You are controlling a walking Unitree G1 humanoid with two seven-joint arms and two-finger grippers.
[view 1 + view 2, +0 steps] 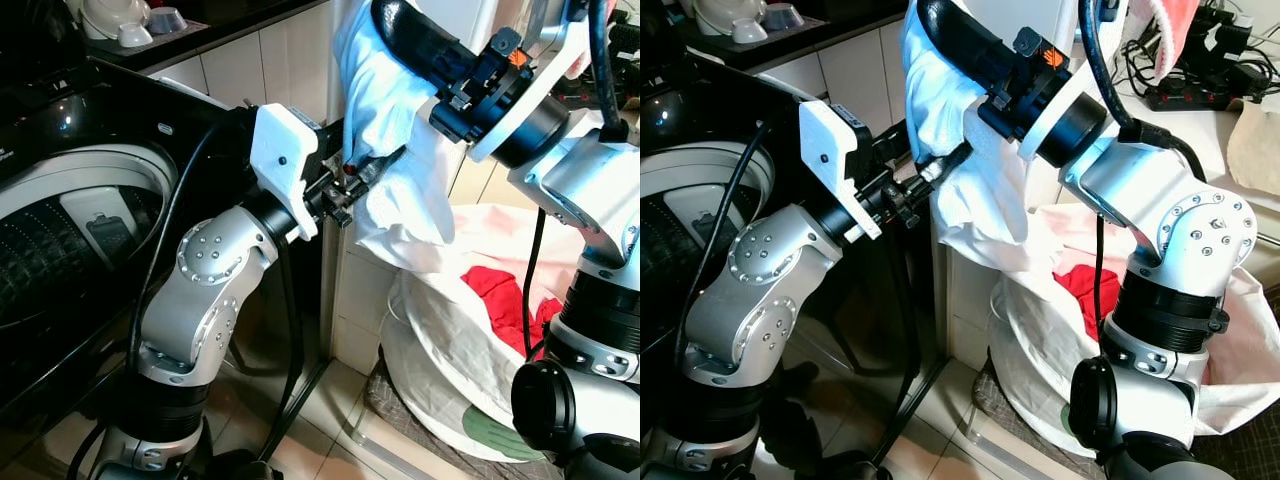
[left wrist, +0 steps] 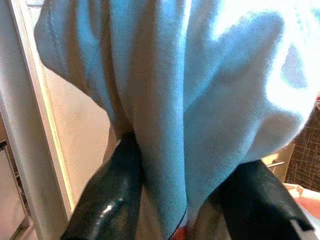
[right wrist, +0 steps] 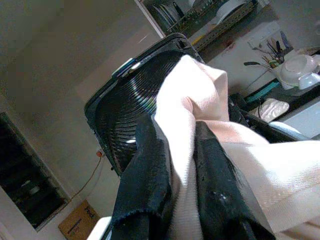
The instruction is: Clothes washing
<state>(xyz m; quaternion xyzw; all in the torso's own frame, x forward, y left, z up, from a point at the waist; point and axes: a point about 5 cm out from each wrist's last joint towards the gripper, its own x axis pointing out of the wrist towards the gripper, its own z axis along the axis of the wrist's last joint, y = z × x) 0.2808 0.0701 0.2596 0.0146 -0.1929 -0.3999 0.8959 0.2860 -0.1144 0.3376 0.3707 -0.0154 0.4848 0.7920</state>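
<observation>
Garment: the white garment (image 1: 400, 150) hangs between our claws, lifted above the laundry bag (image 1: 450, 330).
Right gripper (image 3: 182, 150): pinching its upper fold.
Left gripper (image 2: 185, 200): open around cloth lower, not gripping it.
Washer drum (image 1: 70, 240): beside our left claw, awaiting the load.

My two long black fingers (image 3: 150, 175) stand dark against the pale white cloth garment (image 1: 400, 170) I hold, which reads faintly blue in the shade and pinkish-cream near my right wrist. My arms are silver with white plastic housings and black cables. The glossy black top-loading washing machine (image 1: 60, 130) has a grey-white rim and a dark ribbed drum. The soft white fabric laundry bag (image 1: 450, 340) carries a bright red crumpled cloth (image 1: 500, 295) and a green patch low on its side.
</observation>
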